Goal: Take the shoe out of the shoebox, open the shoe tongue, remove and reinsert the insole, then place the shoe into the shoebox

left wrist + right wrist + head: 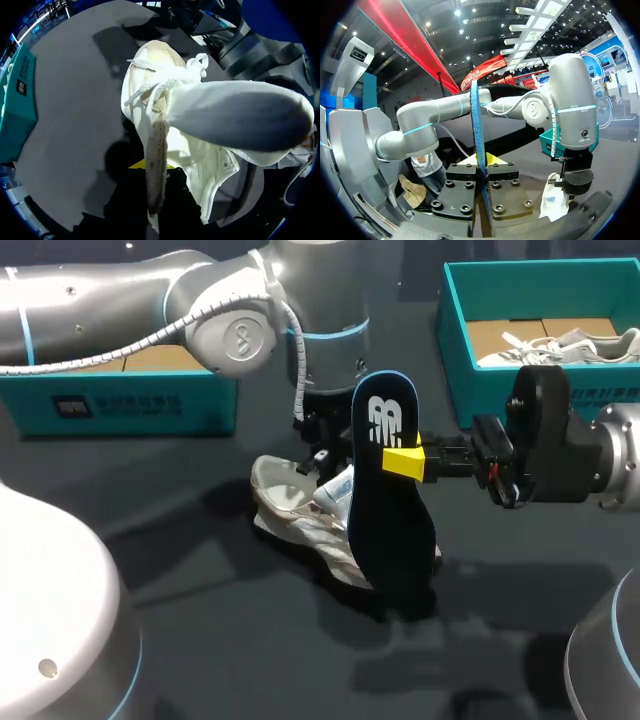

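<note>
Two grips: the left pincer [152, 167] pinches the side edge of the shoe [300, 508] on the desk [200, 590], the right pincer [405, 462] clamps the insole [392, 540] upright.

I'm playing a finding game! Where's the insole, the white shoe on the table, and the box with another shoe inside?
insole [390, 525], head view, the middle of its dark face.
shoe [290, 495], head view, its pale upper part.
shoebox [480, 390], head view, its teal front wall.

- A dark grey table [250, 640].
- A teal box [130, 405] at its far left edge, brown inside.
- A spare white shoe [570, 345] lying in the shoebox [500, 395] at the far right corner.
</note>
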`<act>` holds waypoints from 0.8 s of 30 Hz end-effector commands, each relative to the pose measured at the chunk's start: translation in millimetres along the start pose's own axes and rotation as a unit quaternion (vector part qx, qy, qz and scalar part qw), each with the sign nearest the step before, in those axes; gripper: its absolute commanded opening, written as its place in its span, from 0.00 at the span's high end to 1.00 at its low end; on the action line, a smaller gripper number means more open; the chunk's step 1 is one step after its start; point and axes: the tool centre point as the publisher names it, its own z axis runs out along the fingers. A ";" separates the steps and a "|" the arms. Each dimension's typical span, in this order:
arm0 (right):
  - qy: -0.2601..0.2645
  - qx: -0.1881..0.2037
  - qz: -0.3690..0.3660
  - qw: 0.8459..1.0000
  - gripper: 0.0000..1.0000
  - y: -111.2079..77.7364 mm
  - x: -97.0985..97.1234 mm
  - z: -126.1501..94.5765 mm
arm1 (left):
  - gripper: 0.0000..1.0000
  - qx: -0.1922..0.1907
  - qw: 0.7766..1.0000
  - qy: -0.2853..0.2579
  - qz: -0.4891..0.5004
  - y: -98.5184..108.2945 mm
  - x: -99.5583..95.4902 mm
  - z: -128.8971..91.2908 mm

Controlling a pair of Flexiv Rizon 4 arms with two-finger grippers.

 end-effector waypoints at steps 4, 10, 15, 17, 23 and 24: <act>-0.001 0.000 0.000 1.000 1.00 -0.5 -0.2 1.8 | 1.00 0.003 1.000 -0.002 0.001 2.4 1.8 -1.3; -0.001 0.000 0.000 1.000 1.00 -0.5 -0.2 1.8 | 1.00 -0.042 0.990 -0.008 0.132 6.0 6.9 -12.0; -0.001 0.000 0.000 1.000 1.00 -0.5 -0.2 1.8 | 1.00 -0.071 0.969 -0.011 0.238 5.1 11.9 -16.7; -0.001 0.000 0.000 1.000 1.00 -0.5 -0.2 1.8 | 1.00 -0.075 0.958 -0.010 0.275 5.3 11.8 -17.3; -0.001 0.000 0.000 1.000 1.00 -0.5 -0.2 1.8 | 1.00 -0.071 0.935 -0.006 0.348 5.0 6.1 -16.3; -0.001 0.000 0.000 1.000 1.00 -0.5 -0.2 1.8 | 1.00 -0.072 0.931 -0.009 0.358 4.6 6.1 -16.8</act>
